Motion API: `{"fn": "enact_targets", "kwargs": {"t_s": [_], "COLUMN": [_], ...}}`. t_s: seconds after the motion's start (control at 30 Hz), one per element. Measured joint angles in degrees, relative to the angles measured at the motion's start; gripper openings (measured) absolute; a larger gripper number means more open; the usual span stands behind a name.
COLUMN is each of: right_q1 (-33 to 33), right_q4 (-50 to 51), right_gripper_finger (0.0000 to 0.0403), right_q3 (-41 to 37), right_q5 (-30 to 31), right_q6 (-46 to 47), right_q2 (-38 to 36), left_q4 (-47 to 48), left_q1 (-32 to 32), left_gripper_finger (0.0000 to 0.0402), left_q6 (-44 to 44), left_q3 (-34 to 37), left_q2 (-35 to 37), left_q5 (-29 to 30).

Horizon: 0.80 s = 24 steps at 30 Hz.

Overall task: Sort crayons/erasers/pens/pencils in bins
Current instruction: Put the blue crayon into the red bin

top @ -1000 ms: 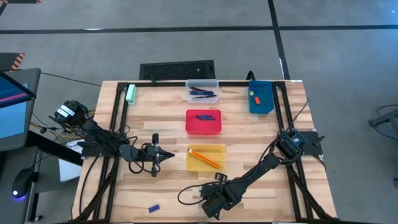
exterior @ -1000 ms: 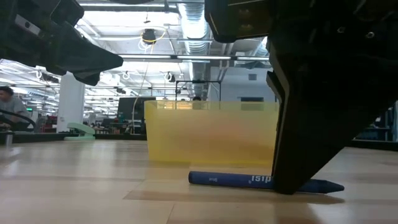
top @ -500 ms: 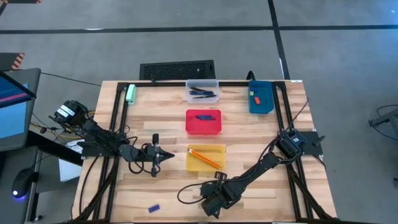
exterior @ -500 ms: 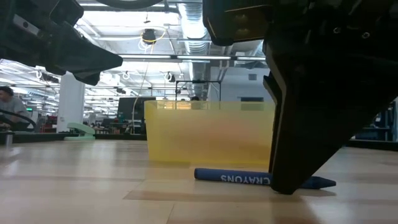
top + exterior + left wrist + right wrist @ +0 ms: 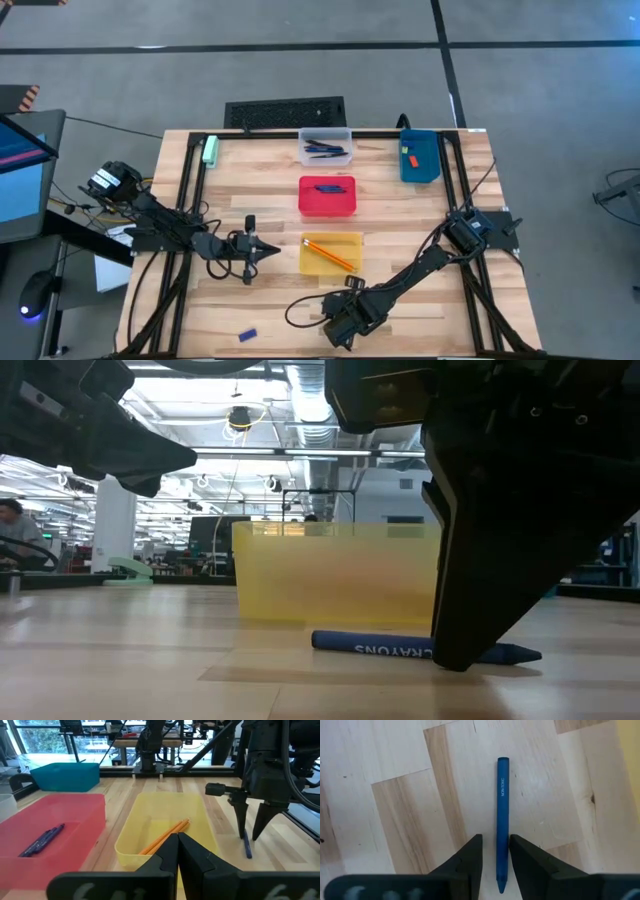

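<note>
A short blue crayon [image 5: 502, 805] lies flat on the wood near the table's near edge, just in front of the yellow bin [image 5: 345, 243]. My right gripper [image 5: 495, 837] stands over it, open, fingers pointing down on either side of its pointed end. In the low view its dark finger [image 5: 480, 600] covers part of the crayon [image 5: 380, 648]. My left gripper [image 5: 177, 847] is shut and empty, hovering left of the yellow bin, which holds the orange pencils [image 5: 329, 254]. A blue eraser [image 5: 247, 334] lies near the near-left corner. My right gripper comes from above, pointing down, fingers across the crayon. One finger [image 5: 522, 855] lies with its inner side against the crayon near its pointed end [image 5: 503, 847]. The other finger [image 5: 470, 855] stands a small gap away. The crayon rests flat on the table.
The red bin [image 5: 327, 208] holds blue sticks, the clear bin [image 5: 325, 158] holds dark pens, and the blue bin [image 5: 420, 172] at far right holds two small erasers. A pale green block [image 5: 211, 150] sits at the far left. Black frame rails run along both table sides.
The crayon under my right gripper has rolled about its length on the table, so its printed label now faces the near edge, and it has shifted slightly. The right gripper has stayed low over it. The left arm has kept still.
</note>
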State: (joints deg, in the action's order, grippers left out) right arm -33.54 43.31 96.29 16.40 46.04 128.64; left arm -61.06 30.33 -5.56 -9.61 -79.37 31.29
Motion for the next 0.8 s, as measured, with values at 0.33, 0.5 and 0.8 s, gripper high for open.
{"fn": "enact_targets", "kwargs": {"t_s": [0.33,0.5,0.8], "right_q1": [0.0,0.0,0.43], "right_q4": [-0.02,-0.02,-0.02], "right_gripper_finger": [0.0123,0.0123,0.0114], "right_q3": [0.02,0.02,0.04], "right_q5": [0.02,0.02,-0.04], "right_q6": [0.02,0.0,-1.53], "right_q2": [0.0,0.0,0.0], "left_q4": [-0.07,-0.09,-0.13], "left_q1": [0.0,0.0,0.0], "left_gripper_finger": [0.0,0.0,0.0], "left_q6": [-0.14,-0.16,-0.18], "left_q3": [0.01,0.0,0.0], "left_q2": [0.01,0.0,0.0], "left_q5": [0.0,0.0,0.0]}}
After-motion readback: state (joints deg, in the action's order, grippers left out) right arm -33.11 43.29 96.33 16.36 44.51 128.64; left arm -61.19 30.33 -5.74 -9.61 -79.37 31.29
